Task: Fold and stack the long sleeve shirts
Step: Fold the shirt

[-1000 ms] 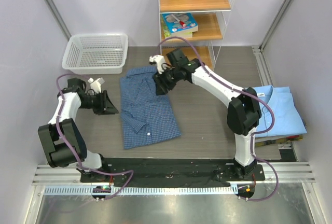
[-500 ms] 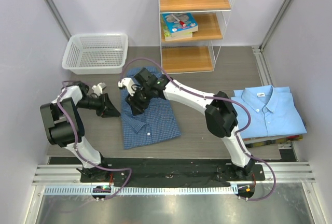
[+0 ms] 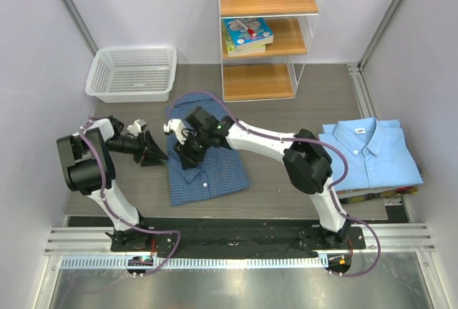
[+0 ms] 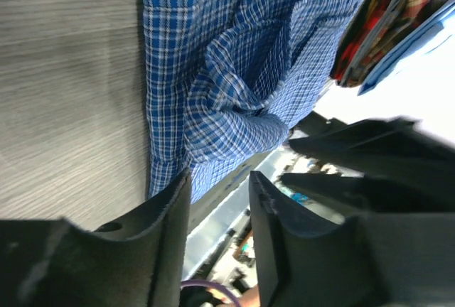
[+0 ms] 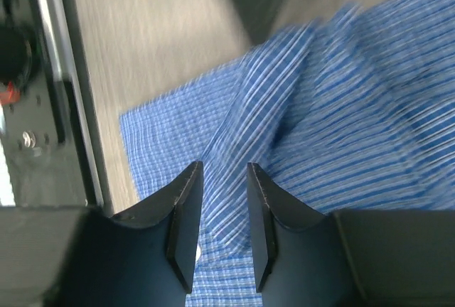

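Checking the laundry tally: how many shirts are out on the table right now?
2. The dark blue checked shirt lies near the middle of the table; the light blue shirt sits folded at its right edge. Another could be hidden underneath it.

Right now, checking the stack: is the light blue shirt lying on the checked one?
No, the light blue shirt lies apart, well right of the checked shirt.

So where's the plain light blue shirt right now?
In the top view, the plain light blue collared shirt lies folded at the right edge of the table, far from the dark blue checked shirt in the middle.
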`<state>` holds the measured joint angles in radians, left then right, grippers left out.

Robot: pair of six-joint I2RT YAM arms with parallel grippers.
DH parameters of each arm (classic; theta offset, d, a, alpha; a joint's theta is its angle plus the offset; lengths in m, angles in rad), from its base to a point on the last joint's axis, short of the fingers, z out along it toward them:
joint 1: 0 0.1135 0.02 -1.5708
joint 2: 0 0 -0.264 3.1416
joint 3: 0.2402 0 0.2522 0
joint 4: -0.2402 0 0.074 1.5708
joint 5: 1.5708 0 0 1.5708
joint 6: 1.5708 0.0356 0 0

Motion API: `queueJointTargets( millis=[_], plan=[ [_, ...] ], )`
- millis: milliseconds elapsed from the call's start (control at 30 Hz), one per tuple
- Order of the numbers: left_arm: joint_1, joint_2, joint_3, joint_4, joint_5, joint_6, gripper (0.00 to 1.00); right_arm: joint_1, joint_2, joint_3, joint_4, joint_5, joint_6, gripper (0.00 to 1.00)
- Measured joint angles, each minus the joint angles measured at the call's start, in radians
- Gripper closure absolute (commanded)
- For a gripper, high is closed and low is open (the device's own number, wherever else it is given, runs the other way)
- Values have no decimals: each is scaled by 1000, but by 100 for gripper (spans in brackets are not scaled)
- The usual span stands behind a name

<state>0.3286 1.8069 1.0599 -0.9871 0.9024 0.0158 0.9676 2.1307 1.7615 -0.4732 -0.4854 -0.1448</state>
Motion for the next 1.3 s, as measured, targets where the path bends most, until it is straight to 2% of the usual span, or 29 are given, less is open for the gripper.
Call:
queueJointTargets(
  millis=[133,300,533,867,1067,1300],
  plan=[
    [4,18,-25,43,37,-62,48,59,-98,-201,43,21,-61,63],
    [6,-17,-136,159,79,-182,41,177,-116,-275,102,101,-189,63],
    [8,-152,-272,320,94,-355,41,245,-116,-280,166,193,-269,64],
    [18,-145,-278,439,95,-437,42,235,-87,-382,309,278,-298,64],
    [19,-145,-278,523,105,-513,50,234,-75,-418,378,263,-305,64],
    [19,-145,-273,688,108,-668,67,230,-75,-424,393,246,-305,64]
  ],
)
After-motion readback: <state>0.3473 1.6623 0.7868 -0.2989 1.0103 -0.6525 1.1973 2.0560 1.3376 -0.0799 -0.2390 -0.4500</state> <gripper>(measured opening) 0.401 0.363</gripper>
